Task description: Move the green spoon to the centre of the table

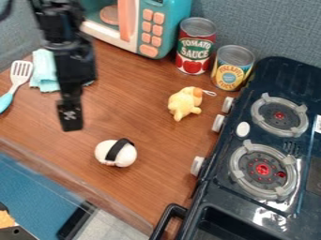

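Spatula [13,88] with 1 teal handle [5,101] lies at the left edge of the desk [150,129]. It looks light, stiff, sturdy and slightly slippery; its narrow neck probably suits a crosswise hold. The tool [71,124] is above the desk, spread or pressed together, I cannot tell.

Behind the work you have a blue-grey wall [270,28] with a woven-looking texture, running across the top of your view and down the upper left side. The counter [156,136] in front of it is warm brown with wood grain, and its edge cuts diagonally across your lower left. Past that edge you see a flat blue surface [37,187] and, at the bottom, a patch of pale grey [106,229]; you can't tell whether it is floor. Light lays a soft sheen on the brown wood.
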